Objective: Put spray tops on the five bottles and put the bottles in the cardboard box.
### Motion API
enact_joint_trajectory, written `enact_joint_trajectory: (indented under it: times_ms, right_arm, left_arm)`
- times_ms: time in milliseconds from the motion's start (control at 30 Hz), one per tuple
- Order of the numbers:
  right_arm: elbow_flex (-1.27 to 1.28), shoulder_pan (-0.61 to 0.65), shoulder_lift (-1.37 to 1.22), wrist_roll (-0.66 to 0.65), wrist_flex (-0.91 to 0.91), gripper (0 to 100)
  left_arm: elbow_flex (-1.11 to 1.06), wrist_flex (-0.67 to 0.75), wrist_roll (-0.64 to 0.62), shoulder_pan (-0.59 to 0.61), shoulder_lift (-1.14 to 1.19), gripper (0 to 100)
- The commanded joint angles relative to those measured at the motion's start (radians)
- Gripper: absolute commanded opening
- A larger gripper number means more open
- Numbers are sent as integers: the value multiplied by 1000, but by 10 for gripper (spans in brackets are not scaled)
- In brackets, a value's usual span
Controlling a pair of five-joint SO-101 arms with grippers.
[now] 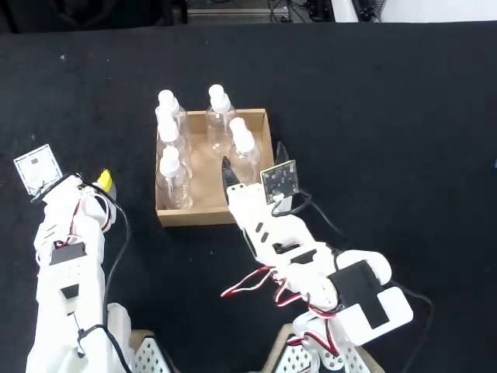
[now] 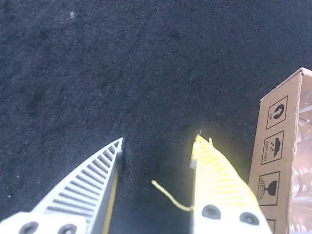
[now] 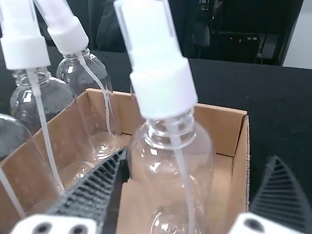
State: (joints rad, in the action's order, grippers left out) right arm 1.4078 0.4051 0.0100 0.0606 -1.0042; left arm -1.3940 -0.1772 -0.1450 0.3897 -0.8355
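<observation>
Clear bottles (image 1: 247, 161), white spray tops (image 1: 220, 98) — brown cardboard box (image 1: 194, 215), black table (image 1: 388, 93).

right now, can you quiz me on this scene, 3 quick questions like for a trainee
1. True or false: the left gripper is holding a spray top.
2. How many bottles stand in the cardboard box? A) three B) four C) five
3. Fill in: the open fingers of the right gripper stand on either side of a capped ____ inside the box.

Key
1. False: it is open, with nothing between its fingers, over the black table beside the box.
2. C
3. bottle
</observation>
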Motion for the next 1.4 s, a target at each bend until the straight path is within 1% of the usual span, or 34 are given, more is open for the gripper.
enact_joint_trajectory:
  times_ms: [0,167,367,1000,1200,1367]
  right_arm:
    - [-13,-8,-5,-9,6,374]
    - [25,11,36,-9,-37,375]
    - [25,8,76,-6,18,380]
    - [-16,14,82,-9,18,380]
    - [19,14,174,-6,28,380]
    - [25,14,203,-6,48,379]
  left_arm:
    - [13,20,6,-2,-8,202]
    - [13,20,6,-2,-8,202]
    - [15,20,6,-2,-9,202]
    - [18,20,6,-2,-9,202]
    - [18,20,6,-2,-9,202]
    - [18,20,6,-2,-9,202]
